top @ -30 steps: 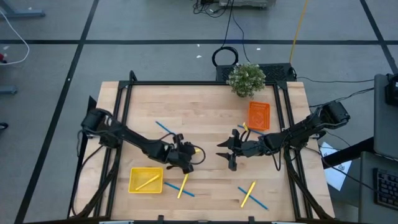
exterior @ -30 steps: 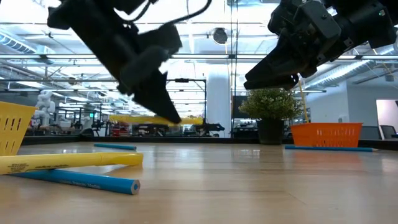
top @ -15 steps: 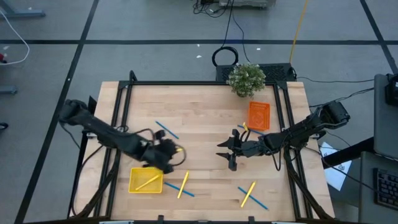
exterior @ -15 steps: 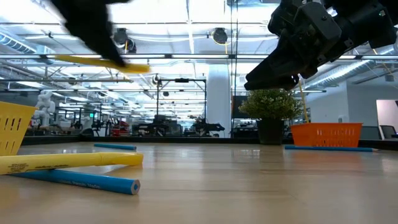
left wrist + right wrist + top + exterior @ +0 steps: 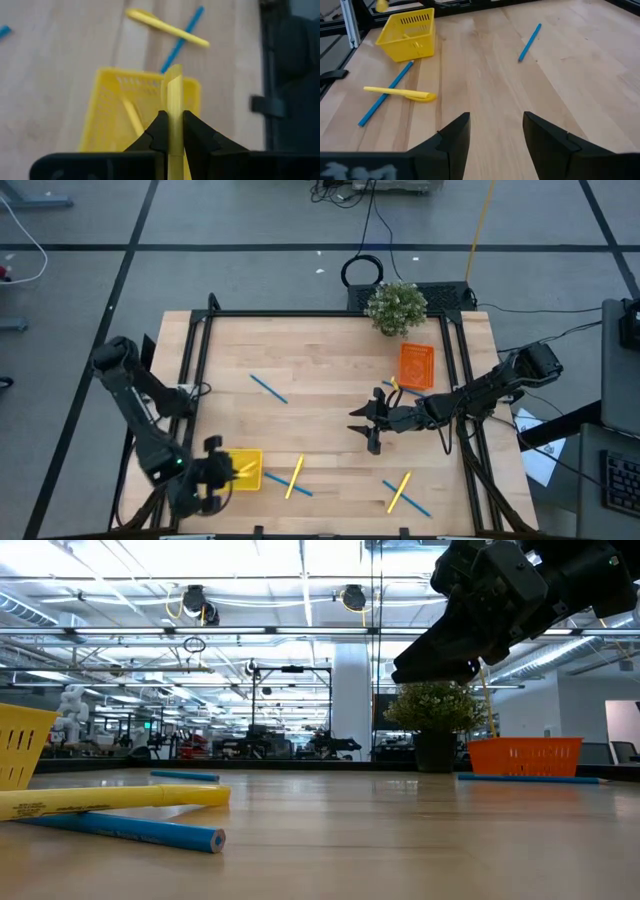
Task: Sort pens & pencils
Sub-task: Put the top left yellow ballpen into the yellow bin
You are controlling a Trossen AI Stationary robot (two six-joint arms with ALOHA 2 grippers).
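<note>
My left gripper (image 5: pixel 216 476) is at the table's near left, shut on a yellow stick (image 5: pixel 173 95) above the yellow tray (image 5: pixel 107 117), which holds another yellow stick (image 5: pixel 132 115). My right gripper (image 5: pixel 371 426) is open and empty over the middle of the table, and its fingers also show in the right wrist view (image 5: pixel 495 135). A yellow stick (image 5: pixel 294 477) lies across a blue one (image 5: pixel 283 483) beside the tray. Another yellow and blue pair (image 5: pixel 402 493) lies near right. A lone blue stick (image 5: pixel 268 388) lies mid-left. The orange tray (image 5: pixel 416 366) sits far right. My left gripper pinches the yellow stick's shaft (image 5: pixel 174 107) between its two fingers. One end (image 5: pixel 173 75) stands out past the fingertips, over the yellow tray. The stick is lifted clear of the tray and the table.
A potted plant (image 5: pixel 396 307) stands at the far edge behind the orange tray. A yellow stick (image 5: pixel 395 385) lies by that tray's near side. Bare wood shows between the two arms. The table's dark frame (image 5: pixel 190 350) runs along its sides.
My left gripper has swung from the table's middle toward the near left corner, rising and turning about. It carried the yellow stick along and now holds it over the yellow tray. My right gripper has kept still.
</note>
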